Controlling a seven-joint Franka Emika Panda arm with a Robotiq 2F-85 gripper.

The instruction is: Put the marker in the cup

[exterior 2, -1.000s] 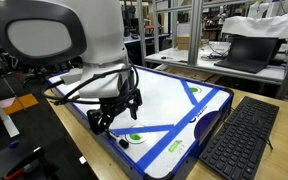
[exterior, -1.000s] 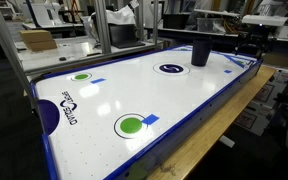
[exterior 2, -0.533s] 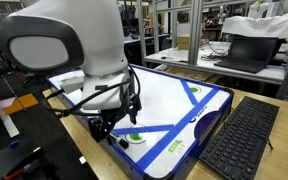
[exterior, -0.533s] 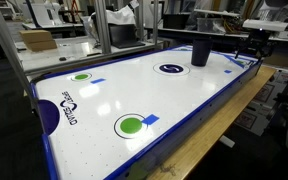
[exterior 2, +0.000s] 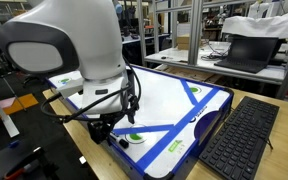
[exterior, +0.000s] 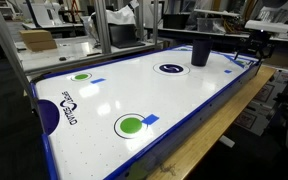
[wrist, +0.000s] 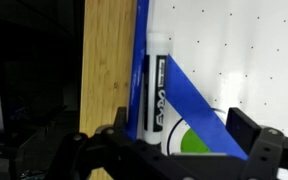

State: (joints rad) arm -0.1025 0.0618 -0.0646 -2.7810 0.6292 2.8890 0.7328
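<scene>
The marker [wrist: 154, 85] is white with a black label. In the wrist view it lies along the blue edge line of the air hockey table [wrist: 244, 50], next to the wooden rim [wrist: 109, 60]. My gripper [wrist: 181, 135] is open and sits just above it; the marker's lower end lies between the fingers, close to the left finger [wrist: 114, 128]. The dark cup [exterior: 199, 52] stands upright on the far end of the table, a little way from the gripper [exterior: 250, 47]. In an exterior view the gripper [exterior 2: 109, 125] hangs low over the table corner, and the cup is hidden there.
Green circles [exterior: 103, 125] and blue marks are printed on the white table. A black keyboard [exterior 2: 239, 135] lies beside the table, with a laptop [exterior 2: 246, 52] behind it. Metal frames and boxes stand behind the table [exterior: 44, 40].
The arm has shifted and the gripper has come down a little over the table corner. The marker and the cup have not moved.
</scene>
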